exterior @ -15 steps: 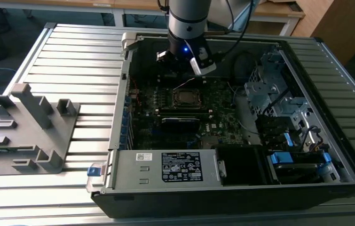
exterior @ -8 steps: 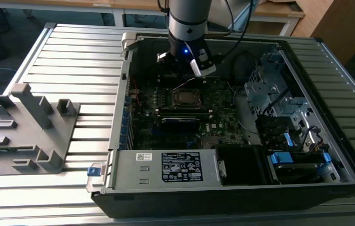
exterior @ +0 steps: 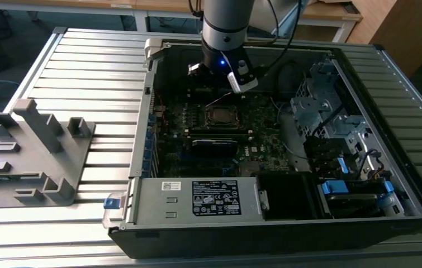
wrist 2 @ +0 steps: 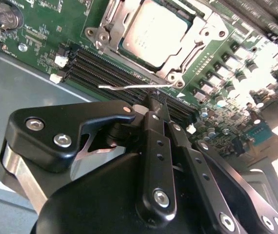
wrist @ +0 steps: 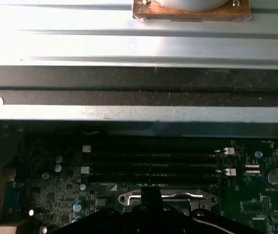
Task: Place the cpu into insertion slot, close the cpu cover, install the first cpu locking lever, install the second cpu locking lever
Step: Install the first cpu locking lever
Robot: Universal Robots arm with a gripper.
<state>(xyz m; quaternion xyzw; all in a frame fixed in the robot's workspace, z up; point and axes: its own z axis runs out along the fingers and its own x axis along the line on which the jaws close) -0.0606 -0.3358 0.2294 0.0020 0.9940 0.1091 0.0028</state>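
Note:
The cpu (wrist 2: pixel 153 30), a grey metal square, lies in the insertion slot (exterior: pixel 221 115) on the green motherboard. The silver cpu cover (wrist 2: pixel 200 35) lies flat around it, its window framing the chip. A thin wire locking lever (wrist 2: pixel 129 86) sticks out along the socket's edge, raised off the board. My gripper (wrist 2: pixel 154 99) is shut, its black fingers (wrist 2: pixel 151 126) pressed together, and the tips sit right against that lever; I cannot tell whether they pinch it. In the exterior view the gripper (exterior: pixel 215 89) hangs inside the case just behind the socket.
Black memory slots (wrist 2: pixel 109 68) run beside the socket, under the gripper. The case wall (wrist: pixel 139 92) rises close behind. A power supply (exterior: pixel 195 198) and a drive cage (exterior: pixel 322 106) crowd the case. A grey fixture (exterior: pixel 32 151) stands on the slatted table at the exterior view's left.

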